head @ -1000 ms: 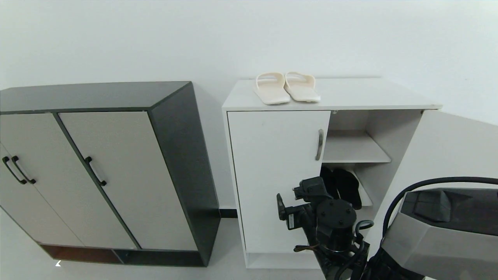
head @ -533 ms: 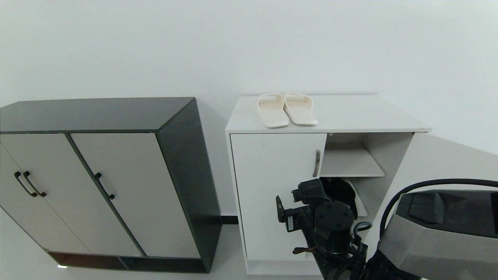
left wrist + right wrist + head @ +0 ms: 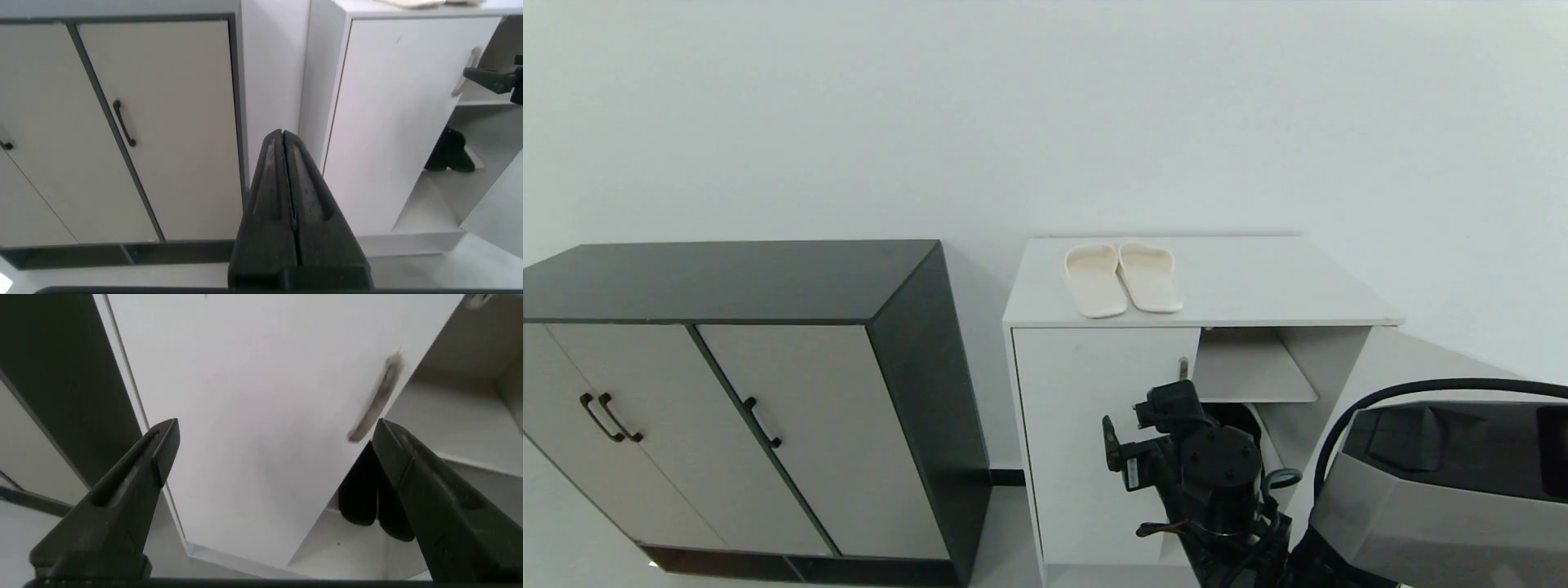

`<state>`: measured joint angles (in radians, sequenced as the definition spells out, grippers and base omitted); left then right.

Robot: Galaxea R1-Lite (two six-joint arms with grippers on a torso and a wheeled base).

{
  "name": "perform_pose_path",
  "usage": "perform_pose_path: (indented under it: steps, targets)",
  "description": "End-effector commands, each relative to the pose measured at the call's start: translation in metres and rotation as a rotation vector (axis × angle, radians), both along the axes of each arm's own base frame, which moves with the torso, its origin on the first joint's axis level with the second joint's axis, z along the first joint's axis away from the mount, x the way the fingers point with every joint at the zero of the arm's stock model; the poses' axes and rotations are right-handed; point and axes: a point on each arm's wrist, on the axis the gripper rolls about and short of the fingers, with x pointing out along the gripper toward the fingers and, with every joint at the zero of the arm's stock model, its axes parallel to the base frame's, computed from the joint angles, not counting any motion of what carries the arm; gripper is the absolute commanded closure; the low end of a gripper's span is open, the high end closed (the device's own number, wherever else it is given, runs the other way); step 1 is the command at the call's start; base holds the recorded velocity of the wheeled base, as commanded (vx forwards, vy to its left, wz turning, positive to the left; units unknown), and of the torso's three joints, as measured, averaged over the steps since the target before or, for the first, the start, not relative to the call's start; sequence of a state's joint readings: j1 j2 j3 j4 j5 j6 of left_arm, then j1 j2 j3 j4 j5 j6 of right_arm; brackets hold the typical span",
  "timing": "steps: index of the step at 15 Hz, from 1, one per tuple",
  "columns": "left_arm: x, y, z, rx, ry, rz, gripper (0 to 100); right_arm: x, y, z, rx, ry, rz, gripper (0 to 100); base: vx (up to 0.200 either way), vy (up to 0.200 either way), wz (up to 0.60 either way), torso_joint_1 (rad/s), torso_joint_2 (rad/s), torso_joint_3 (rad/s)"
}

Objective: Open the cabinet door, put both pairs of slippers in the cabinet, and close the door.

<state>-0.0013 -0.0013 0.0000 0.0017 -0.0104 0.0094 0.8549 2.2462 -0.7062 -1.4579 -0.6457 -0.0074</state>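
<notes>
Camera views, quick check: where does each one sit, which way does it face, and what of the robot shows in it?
Head view: on the head, facing forward and down at the white cabinet, cream slippers on top, dark cabinet on the left; right arm shows low.
Left wrist view: low, facing both cabinets' fronts; shut left gripper in front.
Right wrist view: close to the white door's handle; open right gripper frames it.
Shared: both wrist views show the black slippers inside.
</notes>
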Motion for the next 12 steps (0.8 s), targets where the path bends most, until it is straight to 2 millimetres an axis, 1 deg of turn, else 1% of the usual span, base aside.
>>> perform_pose_path:
  steps: [1, 4, 6, 8, 9, 10, 11, 12]
  targets:
    - [0.000, 0.000, 0.000, 0.000, 0.001, -0.001, 100, 0.001, -0.001, -0.001, 0.002, -0.002, -0.004, 0, 0.000, 0.000, 0.00, 0.251, -0.58, -0.330]
    - [0.000, 0.000, 0.000, 0.000, 0.001, -0.001, 100, 0.003, -0.002, 0.000, 0.015, -0.006, 0.013, 0, 0.000, 0.000, 0.00, 0.264, -0.59, -0.334]
    - [0.000, 0.000, 0.000, 0.000, 0.001, -0.001, 100, 0.004, -0.002, -0.007, 0.013, -0.002, 0.037, 0, 0.000, 0.000, 0.00, 0.251, -0.56, -0.305]
    - [0.000, 0.000, 0.000, 0.000, 0.001, 0.001, 100, 0.012, -0.007, -0.011, -0.016, -0.016, 0.021, 0, 0.000, 0.000, 0.00, 0.202, -0.43, -0.229]
    - [0.000, 0.000, 0.000, 0.001, 0.001, -0.001, 100, 0.016, -0.008, -0.002, -0.023, -0.052, 0.025, 0, 0.000, 0.000, 0.00, 0.183, -0.39, -0.217]
    - [0.000, 0.000, 0.000, 0.003, 0.001, 0.001, 100, 0.022, -0.005, 0.016, -0.010, -0.080, 0.020, 0, 0.000, 0.000, 0.00, 0.183, -0.39, -0.207]
    - [0.000, 0.000, 0.000, 0.001, 0.001, 0.001, 100, 0.026, -0.003, 0.034, -0.031, -0.048, 0.020, 0, 0.000, 0.000, 0.00, 0.178, -0.38, -0.203]
    - [0.000, 0.000, 0.000, 0.009, 0.001, 0.001, 100, 0.025, -0.004, 0.058, -0.025, 0.004, 0.018, 0, 0.000, 0.000, 0.00, 0.124, -0.28, -0.129]
